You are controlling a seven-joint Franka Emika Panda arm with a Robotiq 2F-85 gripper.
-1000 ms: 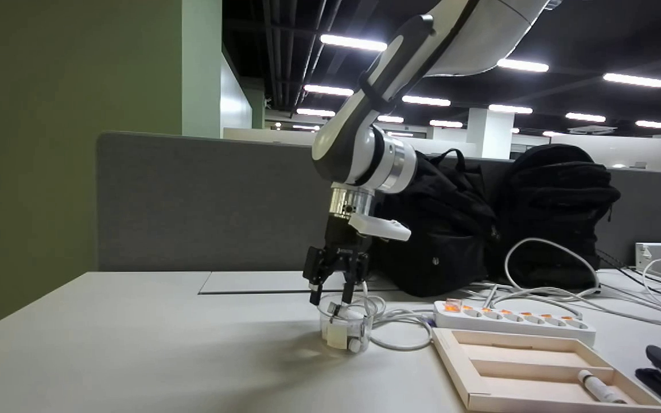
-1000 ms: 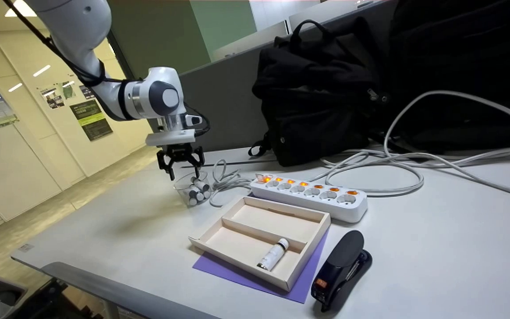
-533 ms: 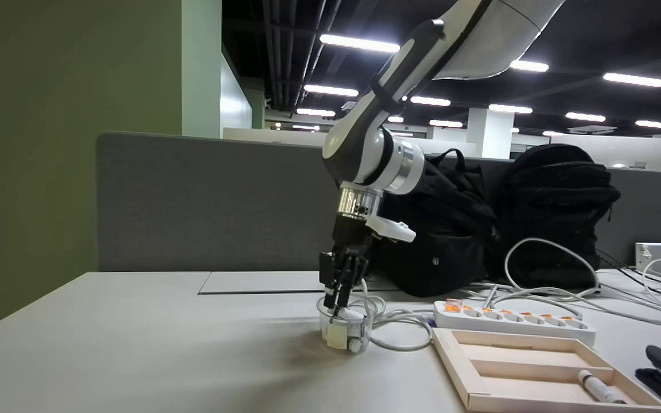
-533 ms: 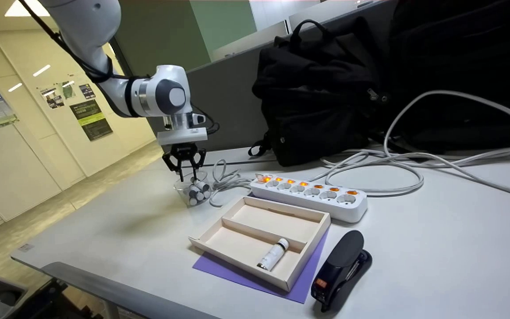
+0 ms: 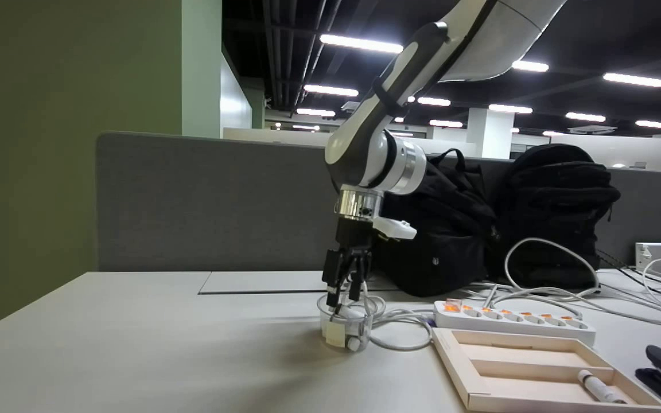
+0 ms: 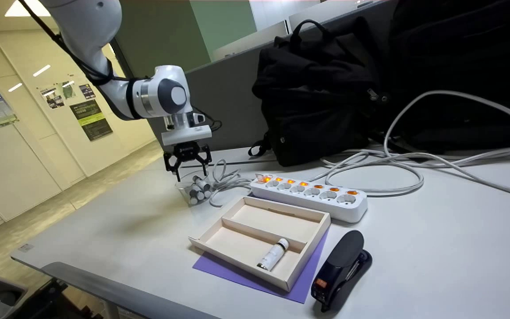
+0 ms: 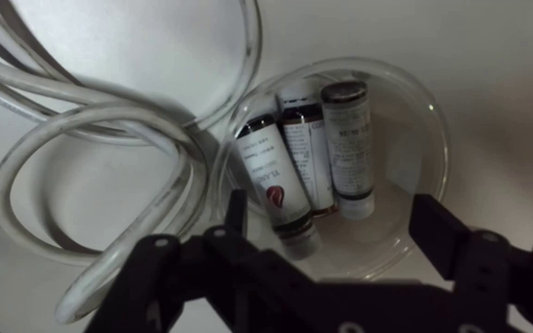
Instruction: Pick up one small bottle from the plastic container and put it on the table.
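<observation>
In the wrist view we can read "YLAN" on the left bottle (image 7: 266, 164), red logo (image 7: 275, 196) just beside it. Print on the middle bottle (image 7: 310, 159) and right bottle (image 7: 347, 141) is mostly too blurry for us. The far posters (image 6: 90, 119) and the orange sticker (image 6: 321, 283) on the stapler (image 6: 347, 250)? Way too small.

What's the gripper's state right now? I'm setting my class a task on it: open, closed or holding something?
Gripper: open at the tub, not holding any of the bottles in it.
</observation>
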